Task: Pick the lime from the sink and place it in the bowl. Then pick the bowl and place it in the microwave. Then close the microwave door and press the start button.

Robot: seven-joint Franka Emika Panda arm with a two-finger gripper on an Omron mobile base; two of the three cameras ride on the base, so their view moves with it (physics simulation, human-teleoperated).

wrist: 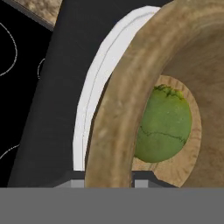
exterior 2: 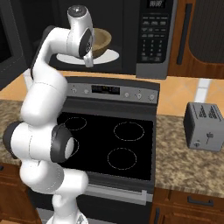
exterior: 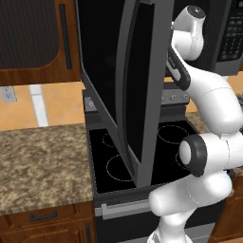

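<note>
My gripper (wrist: 109,177) pinches the bowl (wrist: 127,87) by its rim, steadying it on the microwave (exterior 2: 151,39) turntable plate (wrist: 94,100); the lime (wrist: 164,124) sits inside, at three o'clock in hand view.

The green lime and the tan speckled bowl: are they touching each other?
Touching. In the hand view the round green lime lies on the inner bottom of the tan speckled bowl, with no gap visible beneath it.
</note>
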